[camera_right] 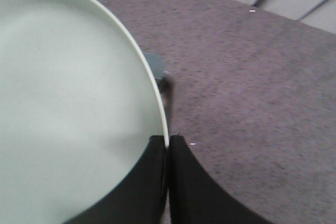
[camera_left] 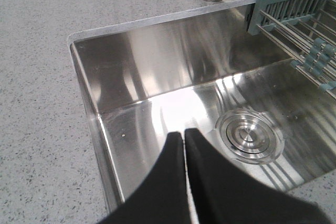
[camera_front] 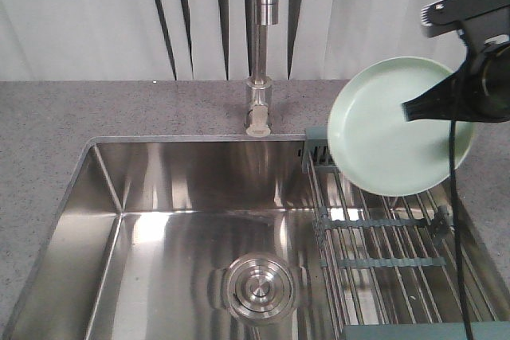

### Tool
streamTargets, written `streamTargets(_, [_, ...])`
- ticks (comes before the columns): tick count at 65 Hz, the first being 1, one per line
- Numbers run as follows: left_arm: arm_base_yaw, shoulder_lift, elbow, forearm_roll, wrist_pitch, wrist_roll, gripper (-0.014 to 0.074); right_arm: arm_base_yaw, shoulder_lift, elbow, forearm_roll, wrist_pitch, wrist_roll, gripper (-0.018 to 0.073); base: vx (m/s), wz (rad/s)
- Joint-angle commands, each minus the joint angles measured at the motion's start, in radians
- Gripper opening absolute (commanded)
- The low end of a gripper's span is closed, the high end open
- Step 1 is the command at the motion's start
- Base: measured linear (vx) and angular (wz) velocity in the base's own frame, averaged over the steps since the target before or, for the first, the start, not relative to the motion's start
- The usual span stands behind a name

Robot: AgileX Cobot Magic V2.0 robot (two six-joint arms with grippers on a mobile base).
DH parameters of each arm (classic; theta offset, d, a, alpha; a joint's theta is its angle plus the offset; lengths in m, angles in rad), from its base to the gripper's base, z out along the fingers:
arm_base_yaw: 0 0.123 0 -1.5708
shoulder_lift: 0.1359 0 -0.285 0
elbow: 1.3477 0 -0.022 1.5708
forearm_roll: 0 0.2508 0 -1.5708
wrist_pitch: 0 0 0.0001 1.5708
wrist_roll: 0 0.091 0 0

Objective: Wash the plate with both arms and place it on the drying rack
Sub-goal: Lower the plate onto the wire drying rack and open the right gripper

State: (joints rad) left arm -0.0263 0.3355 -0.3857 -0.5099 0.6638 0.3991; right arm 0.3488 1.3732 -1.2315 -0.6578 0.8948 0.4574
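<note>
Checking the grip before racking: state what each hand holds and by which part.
Right hand pinches the plate by its rim; left hand is shut on nothing.

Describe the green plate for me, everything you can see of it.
The plate is round, pale mint-green, smooth and unmarked, with a low raised rim; it looks like glazed ceramic or plastic. It is held tilted, almost on edge, its face toward the front camera, over the far end of the drying rack at the right side of the sink. The right gripper is shut on its rim. Whether its lower edge touches the rack cannot be told.
</note>
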Motion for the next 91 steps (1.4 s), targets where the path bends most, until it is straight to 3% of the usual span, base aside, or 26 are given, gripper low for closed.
streamTargets(1, [0.000, 0.008, -0.027, -0.029, -0.053, -0.004, -0.0006, -0.052, -0.034, -0.031, -0.090, -0.026, 0.032, -0.0001, 0.00, 0.00])
streamTargets(14, [0.000, 0.008, -0.027, -0.029, -0.053, -0.004, -0.0006, -0.165, 0.059, -0.032, 0.030, -0.112, -0.097, -0.0001, 0.00, 0.00])
streamTargets(21, [0.000, 0.008, -0.027, -0.029, -0.053, -0.004, -0.0006, -0.167, 0.135, -0.032, 0.046, -0.140, -0.149, -0.0001, 0.00, 0.00])
streamTargets(40, [0.000, 0.008, -0.027, -0.029, -0.053, -0.004, -0.0006, -0.163, 0.316, -0.032, 0.076, -0.200, -0.170, -0.0001, 0.00, 0.00])
streamTargets(49, [0.000, 0.008, -0.027, -0.029, -0.053, -0.004, -0.0006, -0.163, 0.354, -0.032, 0.124, -0.222, -0.206, -0.0001, 0.00, 0.00])
streamTargets(66, [0.000, 0.008, -0.027, -0.029, -0.053, -0.004, -0.0006, -0.163, 0.374, -0.031, 0.127, -0.223, -0.211, 0.0010, 0.00, 0.00])
streamTargets(79, [0.000, 0.008, -0.027, -0.029, -0.053, -0.004, -0.0006, -0.163, 0.374, -0.031, 0.122, -0.218, -0.211, 0.0118, 0.00, 0.00])
streamTargets(91, [0.000, 0.008, -0.027, -0.029, -0.053, -0.004, -0.0006, -0.163, 0.374, -0.031, 0.113, -0.204, -0.205, 0.0362, 0.00, 0.00])
